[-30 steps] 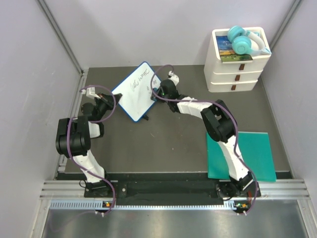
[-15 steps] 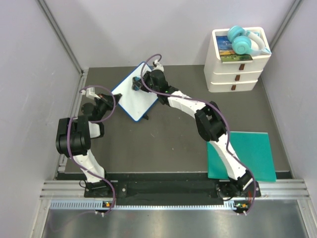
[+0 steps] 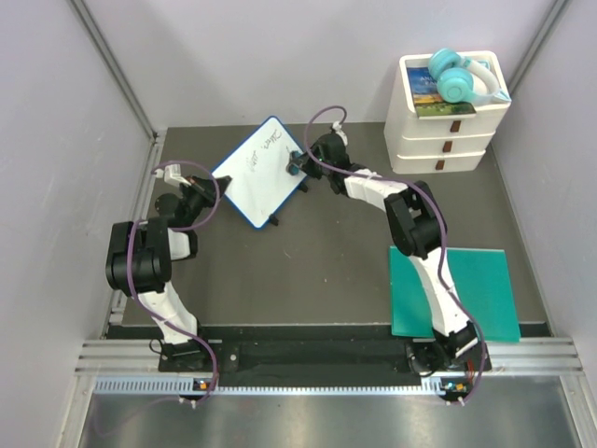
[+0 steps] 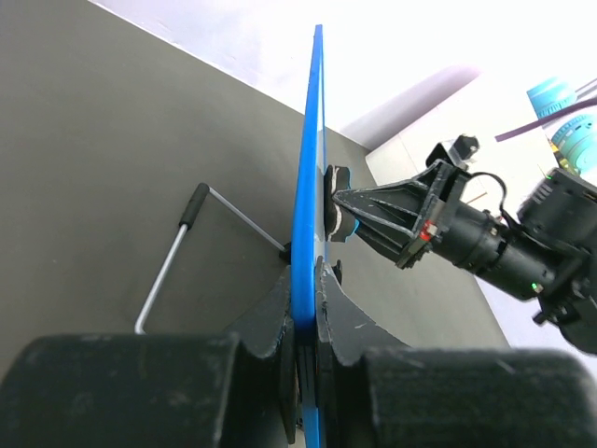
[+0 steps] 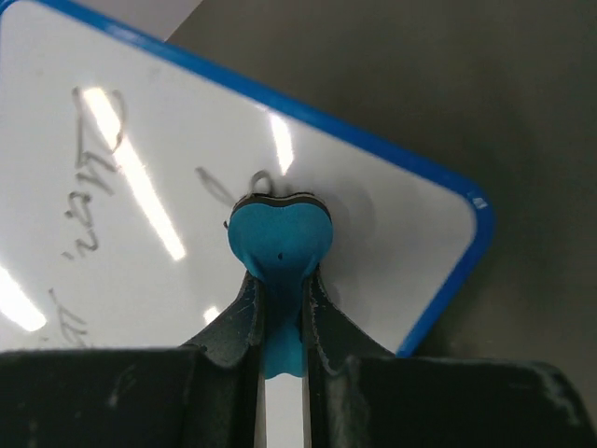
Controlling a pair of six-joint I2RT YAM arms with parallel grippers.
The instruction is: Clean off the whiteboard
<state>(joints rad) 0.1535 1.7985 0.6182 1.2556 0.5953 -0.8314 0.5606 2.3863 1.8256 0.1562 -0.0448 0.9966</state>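
Observation:
The whiteboard (image 3: 250,179), white with a blue rim, stands tilted up at the back left of the table. My left gripper (image 3: 200,193) is shut on its lower left rim; in the left wrist view the board (image 4: 308,168) runs edge-on between the fingers of that gripper (image 4: 306,280). My right gripper (image 3: 297,168) is shut on a small blue eraser (image 5: 280,238), which presses against the board face (image 5: 131,233) near its right corner. Black writing (image 5: 89,201) shows left of the eraser, and a short mark (image 5: 213,187) lies just beside it.
A white stack of drawers (image 3: 440,140) with teal headphones (image 3: 454,77) on top stands at the back right. A teal mat (image 3: 485,289) lies flat at the near right. The board's wire stand (image 4: 173,257) rests on the dark table behind it. Grey walls close in both sides.
My right gripper swept the eraser left across the board to its upper middle, then came back to the right corner. The left gripper and the board have stayed put.

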